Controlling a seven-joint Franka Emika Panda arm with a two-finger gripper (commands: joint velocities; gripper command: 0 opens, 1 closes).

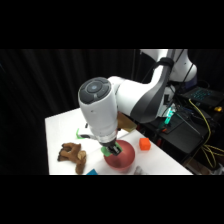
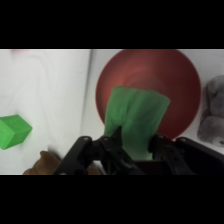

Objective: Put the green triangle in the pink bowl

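In the wrist view my gripper [image 2: 134, 142] is shut on the green triangle [image 2: 136, 117], a light-green wedge held between the two black fingers. It hangs directly over the pink bowl [image 2: 175, 85], whose round inside fills the view behind the block. From the side, the gripper [image 1: 113, 149] comes down over the pink bowl [image 1: 124, 158] near the table's front edge, with a bit of the green triangle [image 1: 107, 150] showing at the fingers. The gripper hides only a small part of the bowl.
A small green cube [image 2: 13, 131] lies left of the bowl. A brown plush toy [image 1: 71, 153] sits at the front left, an orange block [image 1: 145, 144] right of the bowl. A grey object [image 2: 212, 115] lies at the wrist view's right edge.
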